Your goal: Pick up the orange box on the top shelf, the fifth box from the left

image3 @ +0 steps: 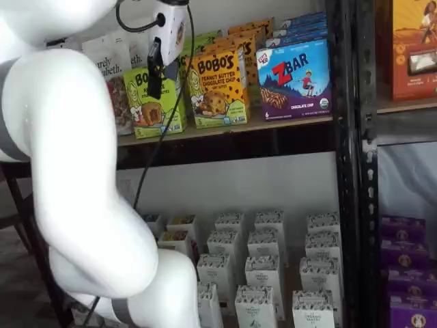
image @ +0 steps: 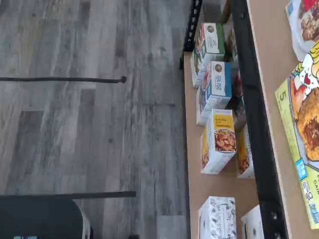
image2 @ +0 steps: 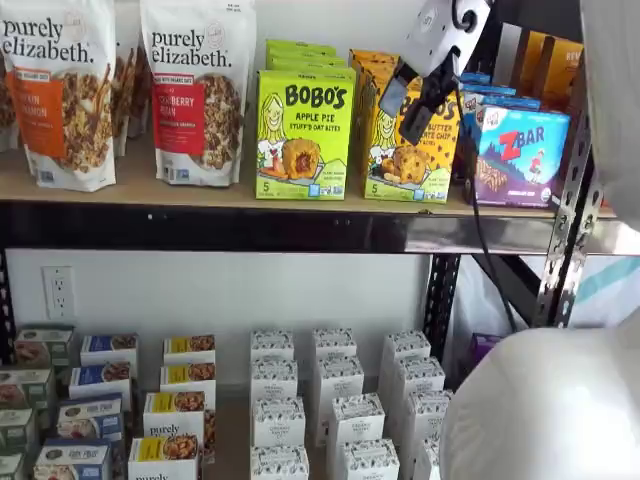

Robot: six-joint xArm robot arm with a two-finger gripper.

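Note:
The orange box [image2: 408, 160] stands upright on the top shelf [image2: 200, 192], between a lime-green Bobo's box and a blue ZBar box; it also shows in a shelf view [image3: 218, 80]. My gripper [image2: 412, 112] hangs in front of the orange box's upper part, white body above and black fingers pointing down. It holds nothing. In a shelf view [image3: 154, 82] the fingers show side-on, in front of the green box, so I cannot tell any gap. The wrist view shows the top shelf board [image: 271, 59] but not the orange box.
Two Purely Elizabeth bags [image2: 195, 90] stand left of the green Apple Pie box [image2: 303, 135], which also shows in the wrist view [image: 304, 129]. The ZBar box [image2: 520, 155] stands right of the orange box. A black upright [image2: 565, 220] is at the right. Small boxes [image2: 330, 400] fill the lower shelf.

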